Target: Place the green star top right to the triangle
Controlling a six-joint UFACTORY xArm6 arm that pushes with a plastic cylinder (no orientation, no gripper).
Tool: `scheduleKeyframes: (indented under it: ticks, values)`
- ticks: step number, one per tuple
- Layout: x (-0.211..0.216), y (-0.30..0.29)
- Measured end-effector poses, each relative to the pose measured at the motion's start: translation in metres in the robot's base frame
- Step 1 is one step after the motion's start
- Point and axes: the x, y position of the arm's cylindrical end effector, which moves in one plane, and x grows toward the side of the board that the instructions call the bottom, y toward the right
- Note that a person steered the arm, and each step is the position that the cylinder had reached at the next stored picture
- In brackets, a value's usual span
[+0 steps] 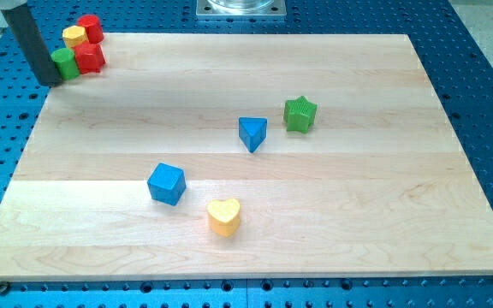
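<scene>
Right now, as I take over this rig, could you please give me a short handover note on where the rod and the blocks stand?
My tip: at the board's top-left corner, beside the small green block of a cluster with two red blocks and a yellow one. It is far from the job's blocks.
Green star: right of centre, just to the right of and slightly above the blue triangle, a small gap between them.
Done: the star already appears to lie top right of the triangle.
Left: probably nothing; confirm the placement.
Others: blue cube and yellow heart lower down, untouched.
</scene>
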Motion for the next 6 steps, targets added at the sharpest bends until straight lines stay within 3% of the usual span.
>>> scheduleKeyframes:
  ticks: [2,3,4,6]
  values:
    - [-0.011,0.011]
    - [0.017,0.038]
    - [0.064,0.108]
    - [0.055,0.371]
